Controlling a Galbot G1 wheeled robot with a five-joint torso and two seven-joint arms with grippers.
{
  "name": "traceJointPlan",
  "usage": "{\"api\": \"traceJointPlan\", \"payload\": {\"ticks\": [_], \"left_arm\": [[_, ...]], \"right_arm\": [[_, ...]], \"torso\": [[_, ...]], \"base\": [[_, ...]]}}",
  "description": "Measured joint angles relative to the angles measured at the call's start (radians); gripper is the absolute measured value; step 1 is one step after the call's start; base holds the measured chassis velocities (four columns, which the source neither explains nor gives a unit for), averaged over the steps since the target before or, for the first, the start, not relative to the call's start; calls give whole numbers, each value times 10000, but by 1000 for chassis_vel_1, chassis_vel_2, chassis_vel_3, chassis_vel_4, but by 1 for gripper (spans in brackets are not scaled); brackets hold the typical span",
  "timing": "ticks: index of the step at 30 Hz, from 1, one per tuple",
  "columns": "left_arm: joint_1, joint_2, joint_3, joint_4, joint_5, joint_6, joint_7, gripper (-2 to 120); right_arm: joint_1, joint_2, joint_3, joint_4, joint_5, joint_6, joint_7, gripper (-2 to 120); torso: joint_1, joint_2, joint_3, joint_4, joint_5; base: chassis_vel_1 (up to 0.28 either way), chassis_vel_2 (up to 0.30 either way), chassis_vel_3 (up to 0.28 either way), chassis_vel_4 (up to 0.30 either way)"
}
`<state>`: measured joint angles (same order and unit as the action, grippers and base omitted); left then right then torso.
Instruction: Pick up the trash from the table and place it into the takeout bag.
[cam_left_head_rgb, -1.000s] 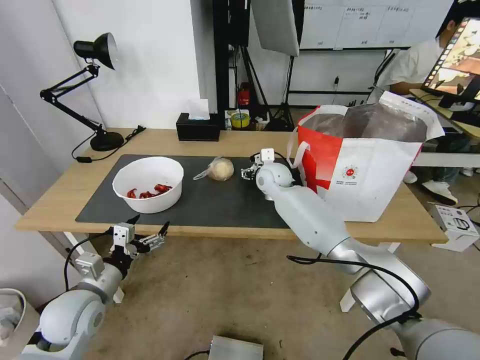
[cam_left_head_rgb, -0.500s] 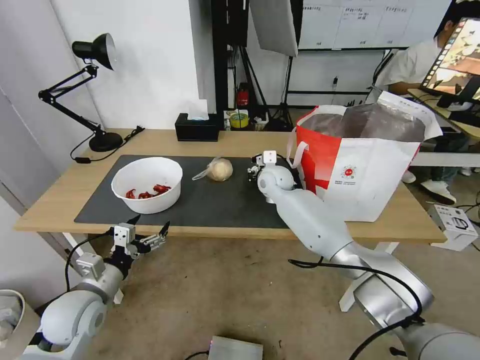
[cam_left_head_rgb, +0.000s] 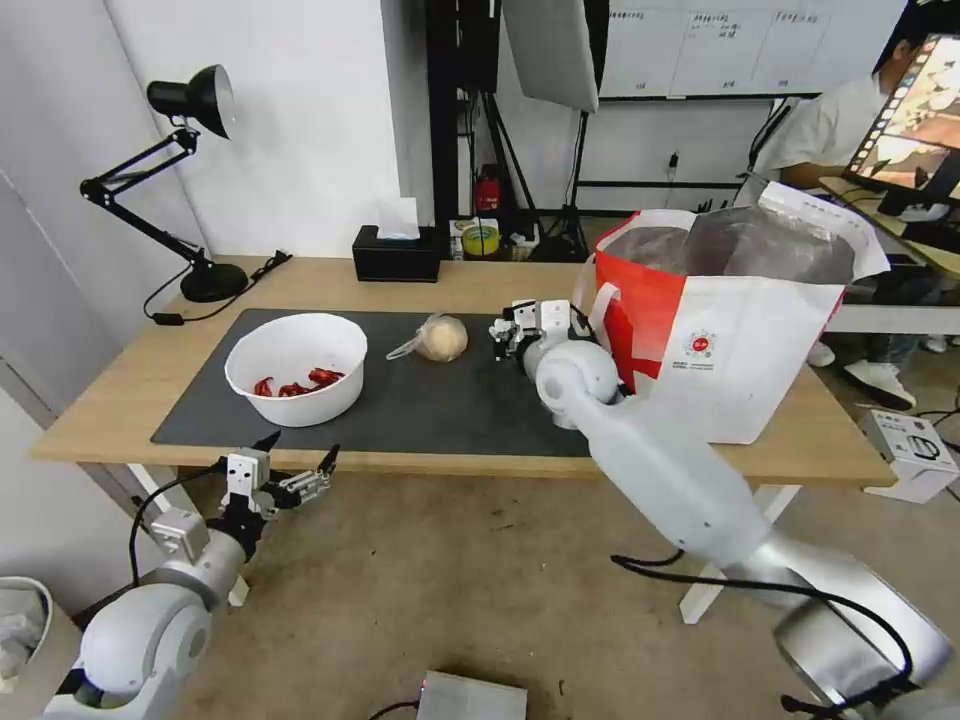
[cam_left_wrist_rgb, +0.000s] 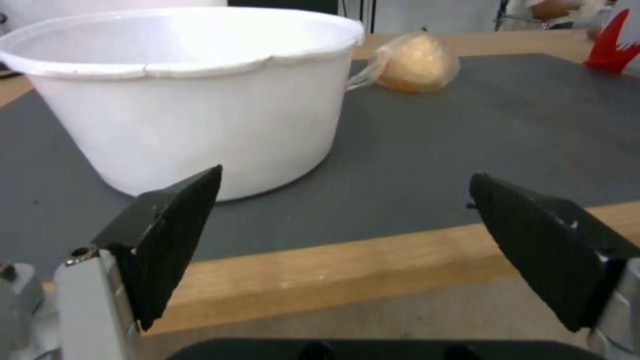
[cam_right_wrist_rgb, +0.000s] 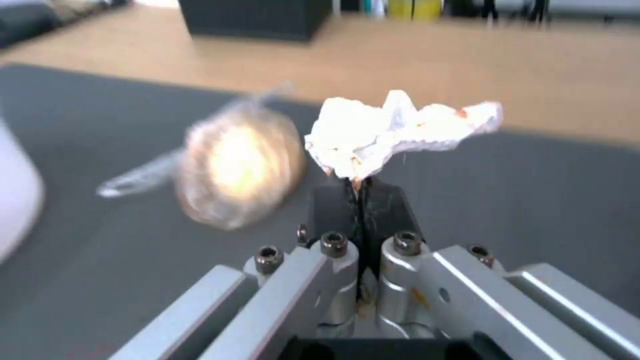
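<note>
R gripper (cam_right_wrist_rgb: 361, 192), fingers clamped on crumpled tissue (cam_right_wrist_rgb: 393, 132), sat over mat (cam_left_head_rgb: 420, 400) btwn wrapped ball (cam_left_head_rgb: 441, 338) & takeout bag (cam_left_head_rgb: 735, 330). L gripper (cam_left_wrist_rgb: 343, 250) w/ fingers spread, just in front of counter (cam_left_head_rgb: 480, 285) front edge near bowl (cam_left_head_rgb: 295, 368).

right end effector (cam_right_wrist_rgb: 361, 192): extended, fingers pinched together | left end effector (cam_left_head_rgb: 296, 464): low, fingers spread wide
</note>
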<state>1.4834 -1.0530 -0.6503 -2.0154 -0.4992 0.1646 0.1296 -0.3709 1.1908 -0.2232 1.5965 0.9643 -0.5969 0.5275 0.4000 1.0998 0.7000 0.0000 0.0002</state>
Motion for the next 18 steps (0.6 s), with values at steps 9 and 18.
{"api": "traceJointPlan", "payload": {"ticks": [9,18], "left_arm": [[374,-287,-195,-243,1,-83,-107,100],[413,-393,-184,-294,56,-86,-142,100]], "right_arm": [[-4,-876,634,1843,-1899,441,-237,0],[-118,-1713,1480,2278,-3472,1639,-255,0]], "torso": [[0,0,-1,1,-1],[-1,1,-1,0,0]], "base": [[0,0,0,0],[0,0,0,0]]}}
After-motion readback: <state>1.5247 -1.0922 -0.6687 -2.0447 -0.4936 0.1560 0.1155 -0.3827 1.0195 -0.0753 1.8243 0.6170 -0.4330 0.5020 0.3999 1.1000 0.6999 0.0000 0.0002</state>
